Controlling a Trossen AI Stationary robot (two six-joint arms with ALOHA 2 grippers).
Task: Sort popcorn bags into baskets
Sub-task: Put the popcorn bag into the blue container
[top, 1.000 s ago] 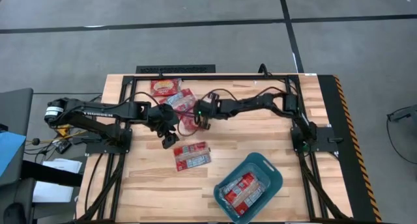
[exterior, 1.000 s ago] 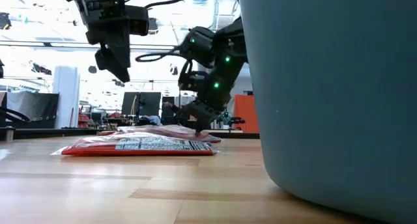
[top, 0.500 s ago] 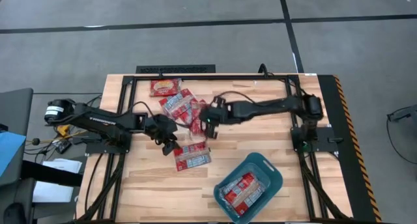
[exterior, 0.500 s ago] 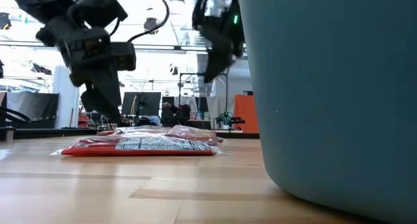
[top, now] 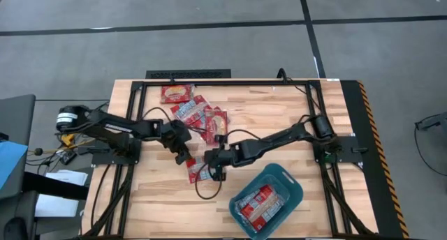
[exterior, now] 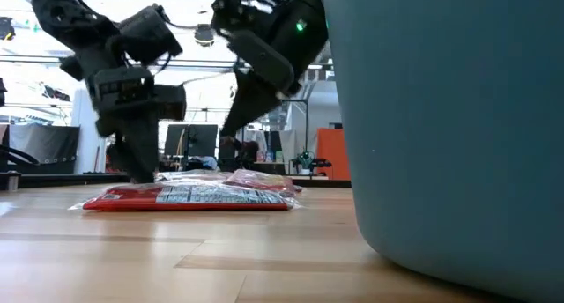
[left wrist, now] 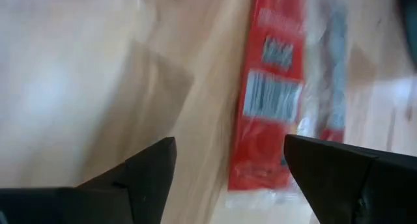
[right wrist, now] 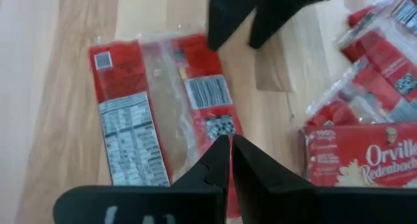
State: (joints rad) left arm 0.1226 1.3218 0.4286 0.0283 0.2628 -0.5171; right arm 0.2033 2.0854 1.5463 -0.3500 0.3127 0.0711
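One red popcorn bag (top: pixel 199 174) lies flat on the table, label side down, also in the low view (exterior: pixel 189 197). My left gripper (top: pixel 184 156) is open and low at that bag's far-left end (left wrist: pixel 260 175), one finger on either side of it. My right gripper (right wrist: pixel 229 160) is shut with nothing in it. It hangs over the same bag (right wrist: pixel 150 113), a little above it (exterior: pixel 236 122). More bags (top: pixel 202 114) lie in a loose pile farther back. The teal basket (top: pixel 292 181) stands near the front edge with bags inside. My left gripper comes slanting down from the table's left, its open fingers (left wrist: pixel 153 172) astride the end of the lone bag. I cannot tell whether either finger touches the wrapper.
A single bag (top: pixel 176 93) lies by the far edge behind the pile. The black frame rails (top: pixel 133 128) run along the table's left, far and right sides. The basket's wall (exterior: pixel 449 127) fills the right of the low view.
My left gripper has come down to the table beside the lone bag's end. My right gripper has swung away from the pile of bags toward the near edge and now hangs over the lone bag, still shut. The lone bag has stayed where it was.
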